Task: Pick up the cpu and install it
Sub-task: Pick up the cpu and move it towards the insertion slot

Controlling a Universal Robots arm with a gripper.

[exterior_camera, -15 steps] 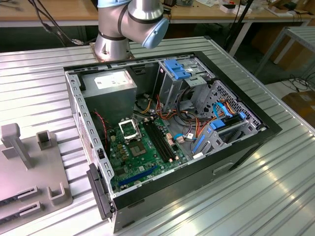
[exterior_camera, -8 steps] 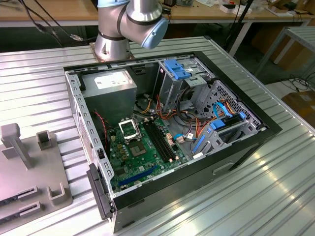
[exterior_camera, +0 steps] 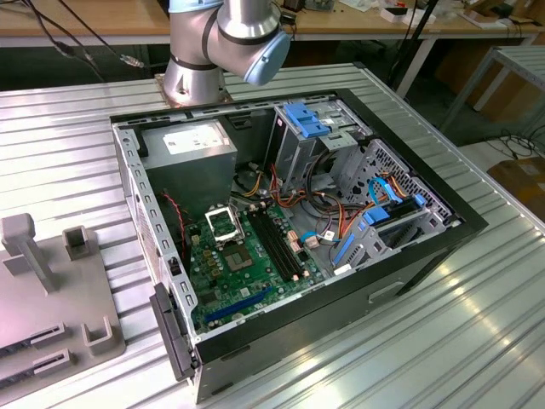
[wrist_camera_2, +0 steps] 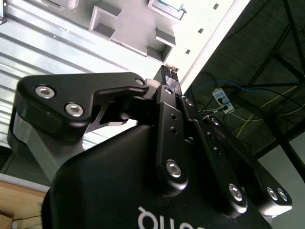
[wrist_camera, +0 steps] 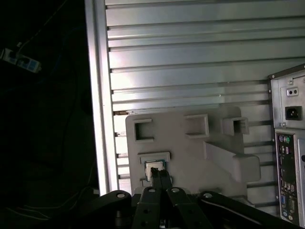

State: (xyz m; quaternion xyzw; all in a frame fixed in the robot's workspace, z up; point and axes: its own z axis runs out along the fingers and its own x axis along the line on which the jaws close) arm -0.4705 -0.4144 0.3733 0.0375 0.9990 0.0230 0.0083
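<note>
In the exterior view the arm [exterior_camera: 232, 32] stands behind the open computer case [exterior_camera: 426, 243]. A grey holder [exterior_camera: 34, 315] lies at the exterior view's left.

In the second wrist view the gripper [wrist_camera_2: 169, 77] points down at the holder, fingers pressed together.

In the first wrist view the square cpu [wrist_camera: 152, 167] lies flat in a holder pocket, edges lined up with it, just by the fingertips.

The socket [exterior_camera: 223, 223] lay open from above inside the case [exterior_camera: 409, 256], hemmed by the power supply [exterior_camera: 192, 155], loose cables [exterior_camera: 289, 200] and the memory slots [exterior_camera: 277, 243]. On the grey fixture plate [wrist_camera: 190, 155], raised pocket walls and a slanted block [wrist_camera: 233, 164] stood near the uncovered cpu [wrist_camera: 153, 168].
</note>
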